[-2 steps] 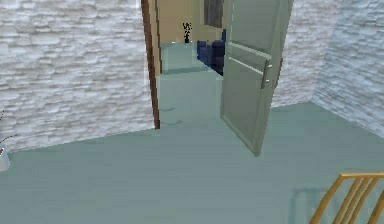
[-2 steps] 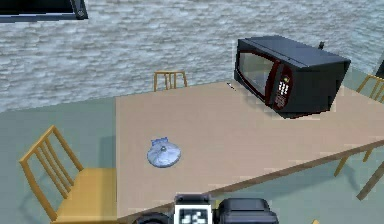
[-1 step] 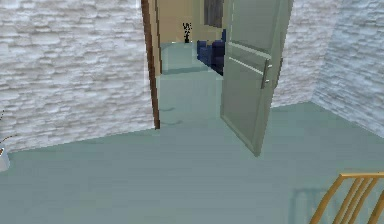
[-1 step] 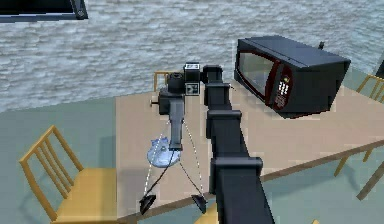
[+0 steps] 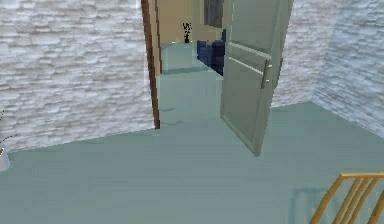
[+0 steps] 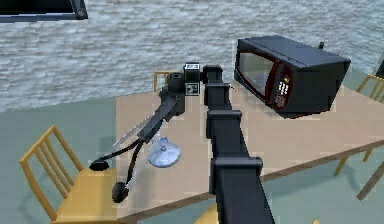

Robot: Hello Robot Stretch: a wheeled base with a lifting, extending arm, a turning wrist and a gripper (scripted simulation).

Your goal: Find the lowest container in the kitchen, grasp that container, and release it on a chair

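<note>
Forward view: teal floor (image 5: 150, 180) between walls of white stone (image 5: 70, 70). In the middle, a pale green door (image 5: 250, 75) standing ajar. Through the opening, a further room with something dark blue (image 5: 210, 52) low down and a small vase (image 5: 187, 32) of dark twigs. At the bottom right corner, the curved top of a wooden chair back (image 5: 350, 195).

Arm side view: a wooden bench (image 6: 290, 135) before a grey stone wall (image 6: 100, 50), bearing a black microwave (image 6: 290, 72) toward its right end. Rising from the bottom edge, the dark arm (image 6: 232, 150), reaching out over the bench. At its far end the gripper (image 6: 112, 172), thin fingers slanting down toward the bench's left edge. Cannot tell whether apart or together, nor whether holding anything. Just right of the fingers, resting on the bench, a shallow grey dish (image 6: 165, 154); touching or not, cannot tell. Beside the bench's left end, a slatted chair (image 6: 45, 165). Behind the bench, a second chair (image 6: 160, 78). At the right edge, part of a third chair (image 6: 372, 88).
</note>
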